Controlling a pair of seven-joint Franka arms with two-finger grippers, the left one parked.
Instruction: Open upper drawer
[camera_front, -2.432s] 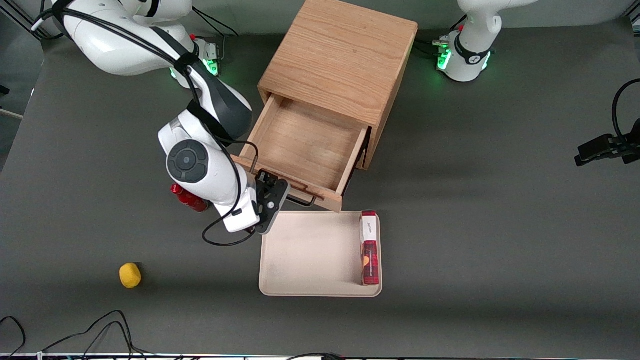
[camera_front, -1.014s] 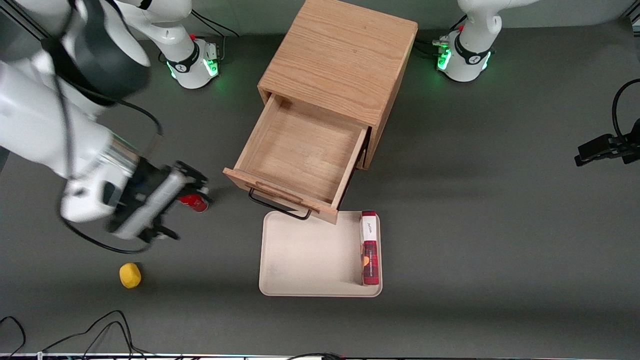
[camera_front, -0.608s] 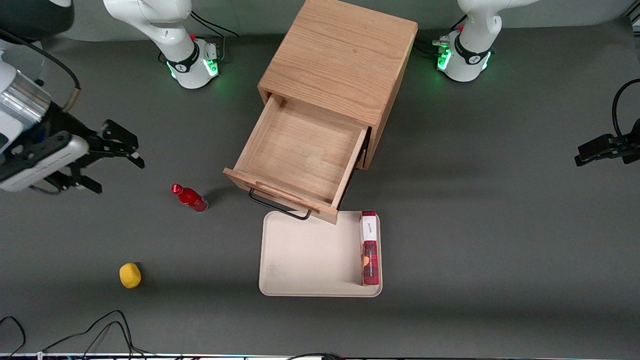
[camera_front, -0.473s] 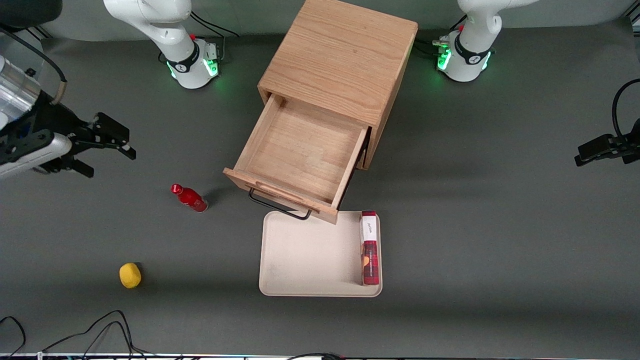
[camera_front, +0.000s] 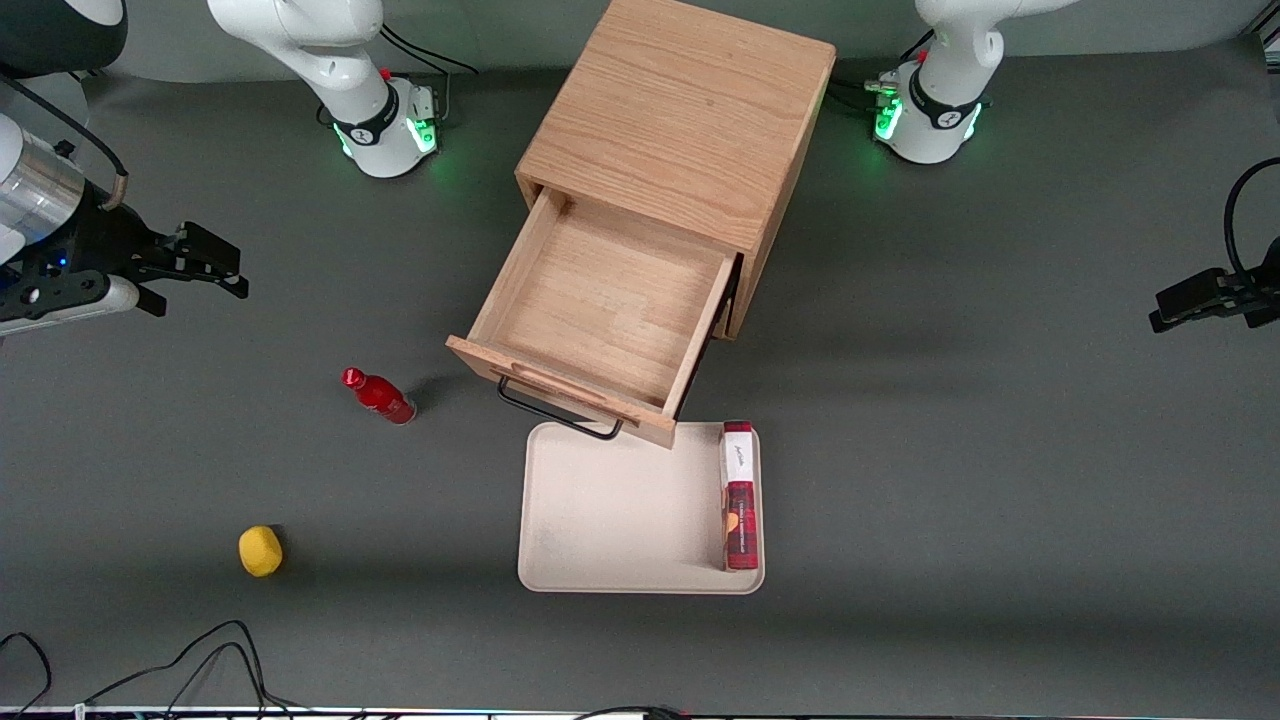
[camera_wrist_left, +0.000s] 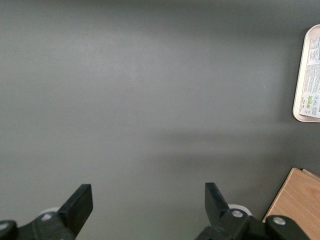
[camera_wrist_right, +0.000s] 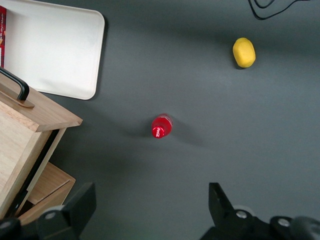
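Observation:
The upper drawer (camera_front: 600, 310) of the light oak cabinet (camera_front: 680, 110) stands pulled far out, its plain wooden box showing with nothing in it. Its black wire handle (camera_front: 556, 414) hangs over the tray's edge. The drawer's front also shows in the right wrist view (camera_wrist_right: 40, 112), with its handle (camera_wrist_right: 15, 85). The lower drawer front (camera_wrist_right: 47, 187) sits below it. My right gripper (camera_front: 215, 268) is open and holds nothing, high over the table toward the working arm's end, well away from the cabinet; its fingers (camera_wrist_right: 82, 202) stand wide apart.
A cream tray (camera_front: 620, 510) lies in front of the drawer with a red box (camera_front: 740, 495) on it. A red bottle (camera_front: 378, 396) stands beside the cabinet. A yellow lemon-like thing (camera_front: 260, 551) lies nearer the camera. Cables (camera_front: 150, 670) lie at the table's near edge.
My right gripper let go of the handle and swung away from the drawer toward the working arm's end, rising. The drawer has stayed pulled out.

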